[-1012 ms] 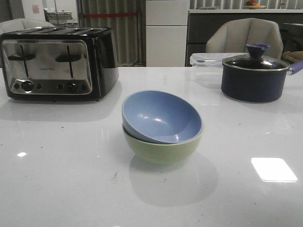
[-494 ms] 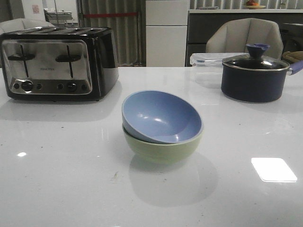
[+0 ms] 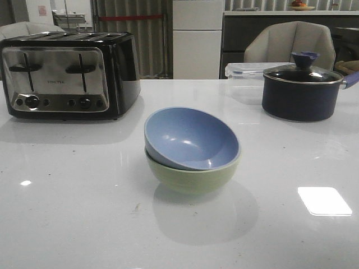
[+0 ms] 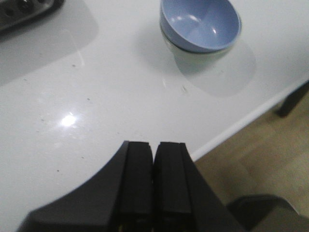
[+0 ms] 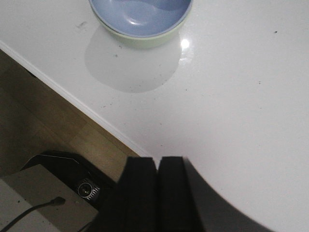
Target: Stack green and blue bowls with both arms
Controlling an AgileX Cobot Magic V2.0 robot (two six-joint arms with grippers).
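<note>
The dusty blue bowl [image 3: 190,137] sits tilted inside the pale green bowl [image 3: 193,176] in the middle of the white table. The left wrist view shows the same stack, blue bowl [image 4: 200,24] over green bowl [image 4: 193,52], far from my left gripper [image 4: 154,145], whose fingers are pressed together with nothing between them. Near the table's front edge my right gripper [image 5: 158,159] is also shut and empty, well apart from the blue bowl [image 5: 140,14] and the green bowl [image 5: 145,39]. Neither gripper appears in the front view.
A black and chrome toaster [image 3: 64,73] stands at the back left. A dark navy pot with a glass lid [image 3: 303,89] and a clear plastic container [image 3: 244,78] stand at the back right. The table's front edge [image 5: 72,101] drops to a wooden floor.
</note>
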